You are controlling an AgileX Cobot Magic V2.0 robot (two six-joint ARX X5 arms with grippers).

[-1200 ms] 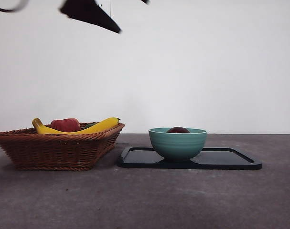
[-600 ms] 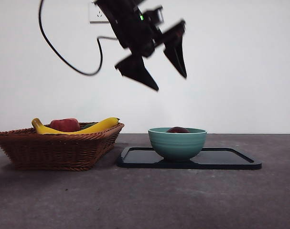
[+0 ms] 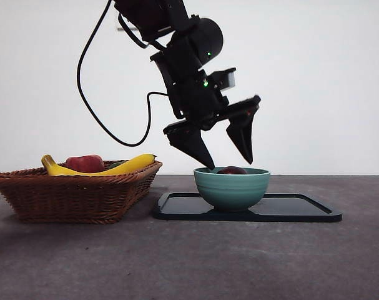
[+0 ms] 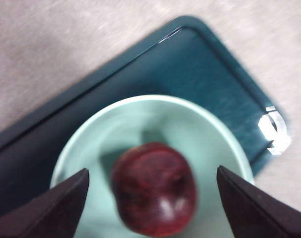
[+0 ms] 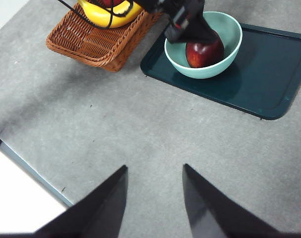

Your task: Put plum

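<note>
Left tool (image 3: pixel 230 164): black, two pointed jaws spread wide and holding nothing; it hangs just above the bowl's rim, tilted, on a dark arm that comes in from above.

Plum (image 4: pixel 154 188): small, round, glossy dark maroon fruit lying inside the bowl, near the middle of its floor; in the front view only its crown shows over the rim.

Key relation: in the left wrist view the plum sits directly below the left tool and between its two jaw tips, with clear space on either side. The fruit is nearly round, so it offers no long axis to line up with.

Nearer arm: the left one by far. The right tool (image 5: pixel 154 201) waits well apart, high over bare bench, jaws parted and empty.

Bowl (image 3: pixel 232 189): teal, smooth and glazed, with a rounded wall and faint horizontal ridges; it stands on the tray.

Tray (image 3: pixel 301 209): dark, flat, rectangular with rounded corners and a low raised lip.

Basket (image 3: pixel 73 192): brown woven wicker, just beside the tray, holding a yellow banana (image 3: pixel 130 165) and a brighter red fruit (image 3: pixel 85 164).

Bench (image 3: pixel 189 262): grey, matte, slightly mottled surface.

Likely next move: a straight descent into the bowl, then closing on the plum.
</note>
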